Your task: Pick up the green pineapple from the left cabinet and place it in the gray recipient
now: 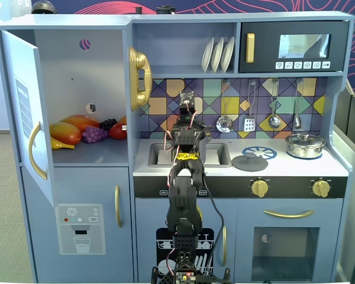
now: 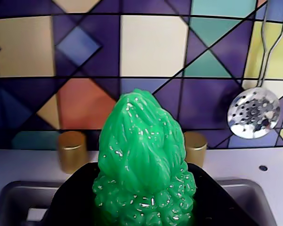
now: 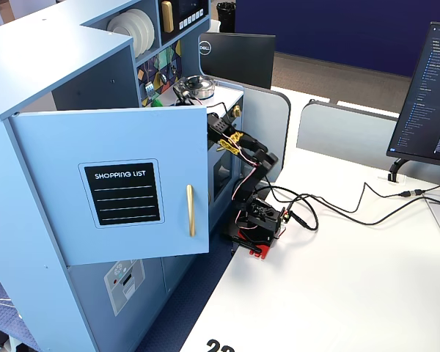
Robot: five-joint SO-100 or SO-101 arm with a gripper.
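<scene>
Green pineapple [image 2: 144, 169]: bright glossy green, bumpy. Backsplash [image 2: 132, 61]: geometric tiles in purple, cream, teal, orange, yellow, black lines. Left cabinet [image 1: 77, 83]: light blue-gray, gold handle [image 1: 35, 151]. Microwave [image 1: 293, 47]: dark, gold handle. Grapes [image 1: 94, 135] purple; neighbouring fruit orange, yellow, red. Arm [image 1: 183, 195] black.

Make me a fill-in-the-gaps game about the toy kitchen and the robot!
1. The bumpy fruit held in the tool is colored ____.
2. The door of the left cabinet stands ____.
3. The slotted spoon hangs on the tiled ____.
4. The plates stand on the shelf beside the ____.

Missing words: green; open; wall; microwave
</scene>
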